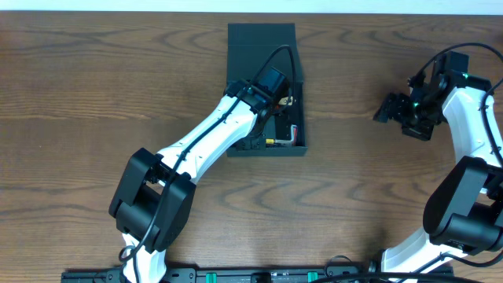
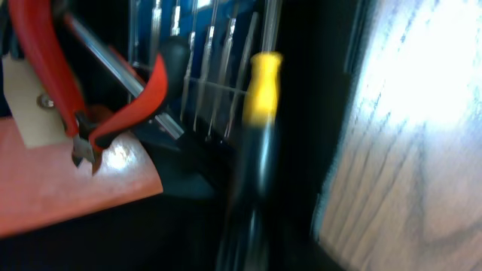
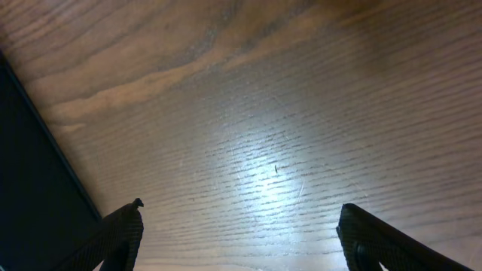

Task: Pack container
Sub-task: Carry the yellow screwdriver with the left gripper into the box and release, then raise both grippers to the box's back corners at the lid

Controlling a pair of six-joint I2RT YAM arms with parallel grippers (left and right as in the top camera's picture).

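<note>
Left gripper [image 1: 283, 101]: inside the container [image 1: 261, 43], whose walls surround it; its opening and any load cannot be told (its fingers are unseen in its own camera).
Ahead of it: red-handled cutters [image 2: 90, 98], with a yellow-handled screwdriver [image 2: 262, 83] beside them.
Right gripper [image 3: 241, 222]: spread wide and empty, with the container well apart to its left.
Advice: place into free space, then lift straight clear of the walls.

Left arm [image 1: 208, 137], lower left to centre: white link shells, black joint housings, black cable [image 1: 275, 53] looped at wrist. Right arm [image 1: 475, 118], right edge: same white-and-black build, green light [image 1: 415, 98]. Right gripper [image 3: 239, 226]: black tapered fingers.
</note>
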